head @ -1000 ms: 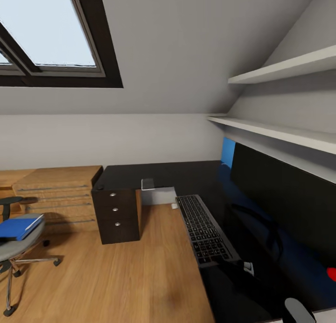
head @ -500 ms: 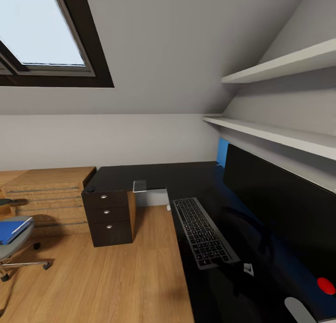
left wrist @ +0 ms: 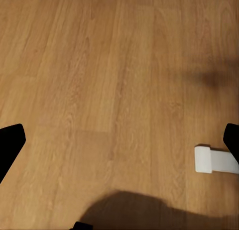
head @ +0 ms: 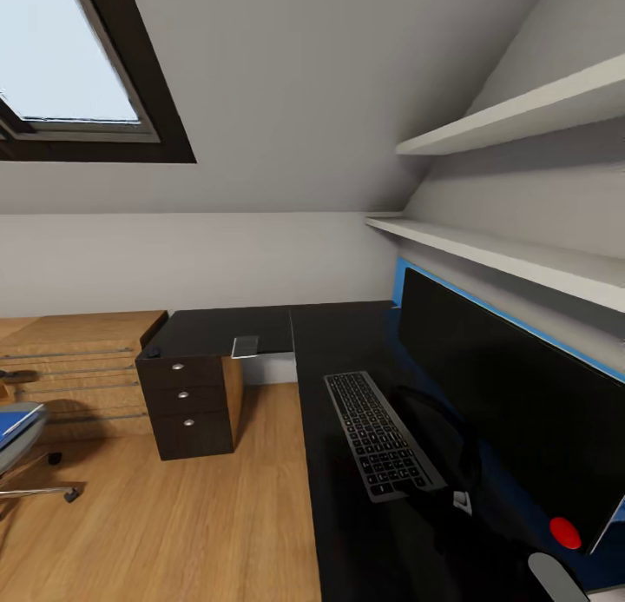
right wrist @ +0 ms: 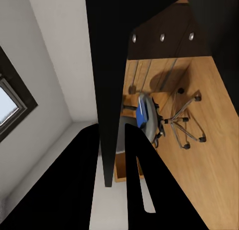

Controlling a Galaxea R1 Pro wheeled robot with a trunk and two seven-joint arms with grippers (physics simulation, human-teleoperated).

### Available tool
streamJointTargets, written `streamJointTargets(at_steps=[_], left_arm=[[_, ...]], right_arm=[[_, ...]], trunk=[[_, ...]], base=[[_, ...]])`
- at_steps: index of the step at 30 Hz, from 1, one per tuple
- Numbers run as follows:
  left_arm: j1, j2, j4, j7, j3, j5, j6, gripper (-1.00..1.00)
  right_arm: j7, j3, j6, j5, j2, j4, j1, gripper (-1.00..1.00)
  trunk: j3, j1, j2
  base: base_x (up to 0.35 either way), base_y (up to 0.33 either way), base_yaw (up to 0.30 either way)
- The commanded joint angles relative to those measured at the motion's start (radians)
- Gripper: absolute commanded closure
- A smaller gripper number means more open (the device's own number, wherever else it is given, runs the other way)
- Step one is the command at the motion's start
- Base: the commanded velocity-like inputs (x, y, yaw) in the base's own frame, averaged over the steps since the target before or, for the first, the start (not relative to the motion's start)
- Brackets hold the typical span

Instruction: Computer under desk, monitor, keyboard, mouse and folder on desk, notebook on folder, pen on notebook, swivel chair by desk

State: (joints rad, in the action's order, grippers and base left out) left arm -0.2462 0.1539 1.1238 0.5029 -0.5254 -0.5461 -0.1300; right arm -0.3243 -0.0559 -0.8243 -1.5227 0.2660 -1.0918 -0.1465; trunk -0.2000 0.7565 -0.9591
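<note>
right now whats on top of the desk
On the desk stands the monitor; the keyboard is held above the desk by the right gripper. No mouse can be made out; the monitor hides whatever lies behind it.

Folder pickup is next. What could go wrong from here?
1. The folder lies on the swivel chair, which stands on casters on the wooden floor. A push while grasping may roll it away.
2. The chair sits at the very edge of the head view, so a reach from here would be poorly seen.

1. The left gripper [left wrist: 119, 140] points downward, its black fingertips [left wrist: 10, 145] spread wide apart.
2. The right arm's grey link [head: 555, 578] sits at five o'clock in the head view. The spread of the right gripper [right wrist: 110, 145] is unclear.
</note>
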Motion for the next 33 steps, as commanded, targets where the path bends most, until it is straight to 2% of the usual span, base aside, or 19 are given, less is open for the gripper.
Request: streamJointTargets(at_steps=[1,17,19,22,24,26,33], left_arm=[[0.001,0.001,0.001,0.005,-0.004,-0.011,-0.007,-1.00],[0.001,0.001,0.002,0.007,-0.001,-0.011,-0.008,-1.00],[0.001,0.001,0.002,0.008,0.022,-0.011,-0.008,-1.00],[0.001,-0.003,0.002,0.003,0.090,-0.011,-0.007,-1.00],[0.001,-0.005,0.002,0.000,0.118,-0.011,-0.007,-1.00],[0.001,-0.006,0.002,-0.002,0.131,-0.011,-0.007,-1.00],[0.001,-0.007,0.002,-0.003,0.137,-0.012,-0.007,-1.00]], right_arm=[[-0.008,-0.001,0.000,0.001,0.001,0.001,-0.001,1.00],[-0.007,0.001,0.012,0.001,-0.005,0.020,-0.003,1.00],[-0.007,0.001,0.013,0.001,-0.006,0.021,-0.003,1.00],[-0.007,0.005,0.019,0.001,-0.007,0.021,-0.004,1.00],[-0.006,0.006,0.044,0.000,-0.008,0.021,-0.004,1.00],[-0.006,0.007,0.075,0.000,-0.009,0.021,-0.004,1.00],[-0.004,0.007,0.091,0.000,-0.010,0.021,-0.004,1.00]], trunk=[[-0.001,0.000,-0.001],[-0.001,0.000,-0.001],[-0.001,0.000,-0.001],[-0.001,0.000,-0.001],[-0.001,0.000,-0.001],[-0.001,0.000,-0.001],[-0.001,0.000,-0.001]], base=[[0.000,-0.036,0.000],[0.000,-0.004,0.000],[0.000,0.000,0.000],[0.000,0.000,0.000],[0.000,0.000,0.000],[0.000,0.000,0.000],[0.000,0.000,0.000]])
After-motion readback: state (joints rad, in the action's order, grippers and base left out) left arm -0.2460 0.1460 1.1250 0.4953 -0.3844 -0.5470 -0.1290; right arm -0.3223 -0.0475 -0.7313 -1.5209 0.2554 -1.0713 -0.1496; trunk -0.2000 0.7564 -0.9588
